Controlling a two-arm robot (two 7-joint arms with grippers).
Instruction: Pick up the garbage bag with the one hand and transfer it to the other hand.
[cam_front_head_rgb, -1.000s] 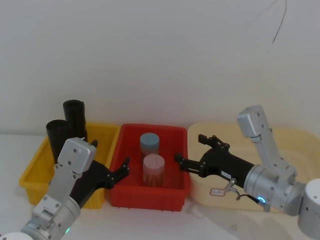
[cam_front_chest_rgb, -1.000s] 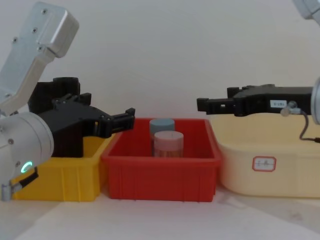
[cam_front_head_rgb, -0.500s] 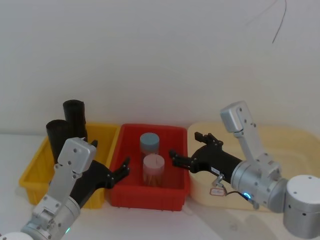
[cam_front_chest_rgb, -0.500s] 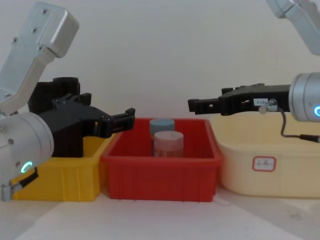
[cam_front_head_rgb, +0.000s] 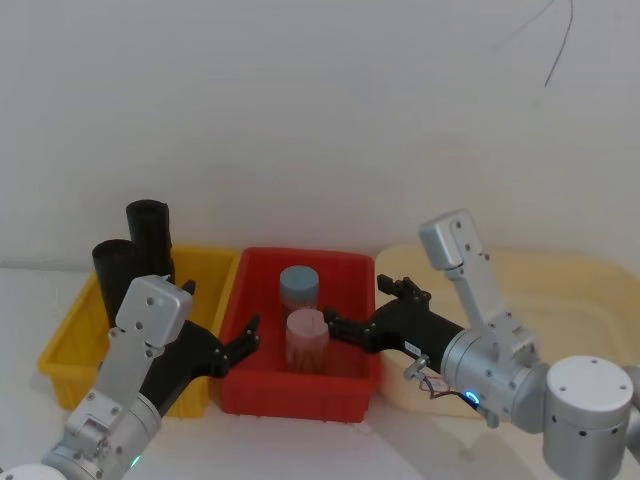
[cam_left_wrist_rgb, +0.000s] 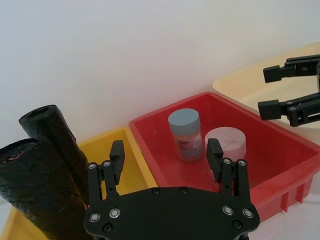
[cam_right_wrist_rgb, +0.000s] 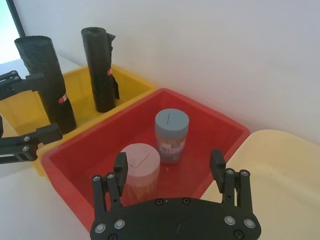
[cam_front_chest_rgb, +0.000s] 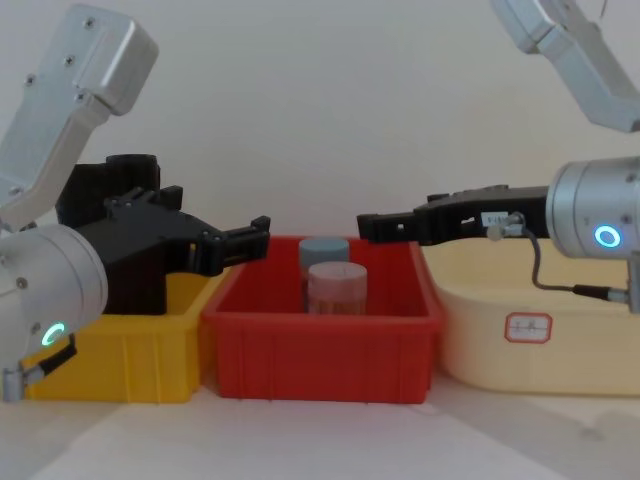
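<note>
Far left first: tall matte-black cylindrical garbage bag roll, upright at the back of the yellow plastic bin, long axis straight up, just beside a look-alike second black roll sitting nearer the robot. Can't honestly tell which twin is the target, so going with the rear one. Next over: teal-ringed left gripper, spread wide and holding nothing, hovering over the seam between the yellow plastic bin and the red plastic bin, aimed rightward, away from both rolls. So the garbage bag roll: off to the left of those fingertips, toward the wall, not between them. Probably calls for backing off, swinging left, then closing side-on around it. Farther right: blue-ringed right gripper, likewise spread and empty, above the red plastic bin's right side, well apart from the garbage bag roll.
</note>
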